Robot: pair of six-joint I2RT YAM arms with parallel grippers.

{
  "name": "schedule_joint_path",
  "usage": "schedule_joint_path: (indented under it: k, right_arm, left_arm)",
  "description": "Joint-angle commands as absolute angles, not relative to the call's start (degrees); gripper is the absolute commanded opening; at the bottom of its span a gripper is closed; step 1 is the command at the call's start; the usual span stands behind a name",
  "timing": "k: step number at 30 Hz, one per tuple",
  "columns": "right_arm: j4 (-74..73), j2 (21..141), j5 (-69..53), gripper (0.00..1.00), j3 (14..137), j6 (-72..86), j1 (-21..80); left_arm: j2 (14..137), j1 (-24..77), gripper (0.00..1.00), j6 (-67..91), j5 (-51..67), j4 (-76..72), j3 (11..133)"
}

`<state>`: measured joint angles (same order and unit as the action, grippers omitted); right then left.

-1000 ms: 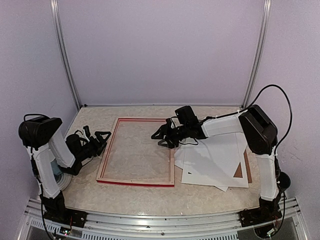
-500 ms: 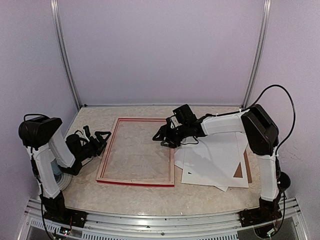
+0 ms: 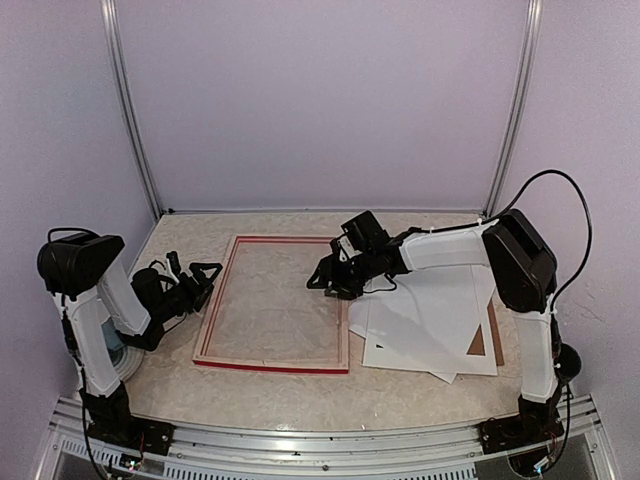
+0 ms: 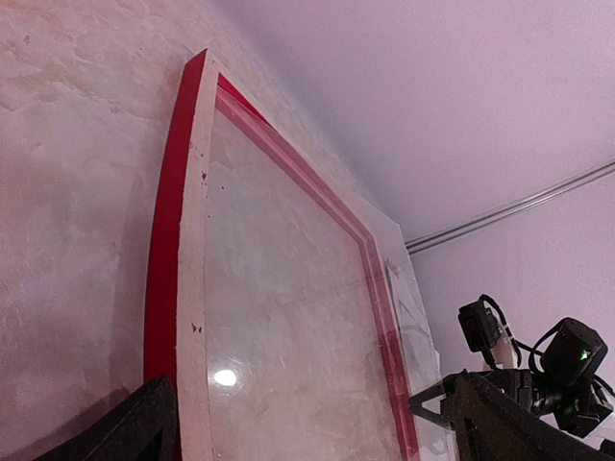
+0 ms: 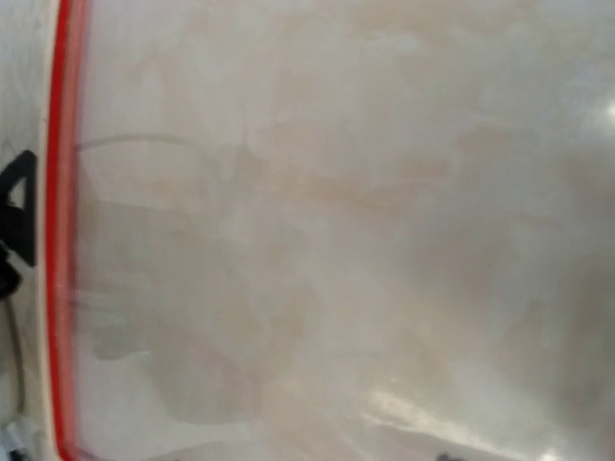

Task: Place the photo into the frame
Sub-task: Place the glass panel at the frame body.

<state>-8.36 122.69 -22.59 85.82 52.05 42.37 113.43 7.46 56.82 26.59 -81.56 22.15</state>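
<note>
Beige marbled counter in a lilac-walled booth, aluminium uprights at the far corners. Large rectangular picture frame lies flat left of counter centre, pale wood back up, glossy red showing along its outer edges, and the counter shows through the clear pane. Overlapping white paper sheets lie just beside the frame's right rail, toward the counter's right edge. No printed side shows, so cannot tell which sheet is the photo. Brown hardboard panel peeks out under the sheets on the right.

Left jaws spread wide, holding nothing, low over the counter just outside the frame's left rail. In the wrist view the two black fingertips sit far apart with the far-left corner of the frame ahead between them.

Right jaws hang over the frame's right rail, far half, pointing left across the pane. They stand about half open. The right wrist view is blurred, only pane, a red rail and a black finger of the left gripper at the left edge.
</note>
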Motion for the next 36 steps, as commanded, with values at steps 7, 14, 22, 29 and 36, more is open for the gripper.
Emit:
schedule_joint_path:
  k: [7,14,22,29,36]
  right_arm:
    - [-15.63,117.25,-13.43,0.57,86.82,46.19,43.24]
    - [-16.65,114.74,-9.04,0.57,84.87,45.13,43.26]
    - [-18.29,113.68,-5.08,0.58,84.75,44.19,43.25]
    - [-20.21,114.03,-1.03,0.58,85.01,42.80,43.25]
    - [-22.83,115.04,3.65,0.59,87.12,41.13,43.77]
  left_arm:
    - [115.50,8.02,0.99,57.62,28.28,-78.49,21.53]
    - [115.68,8.00,0.99,57.60,28.21,-78.50,21.59]
    - [115.96,8.00,0.99,57.57,28.21,-78.50,21.61]
    - [116.02,8.07,0.99,57.74,28.29,-78.59,21.71]
    - [116.02,8.00,0.99,57.74,28.30,-78.59,21.66]
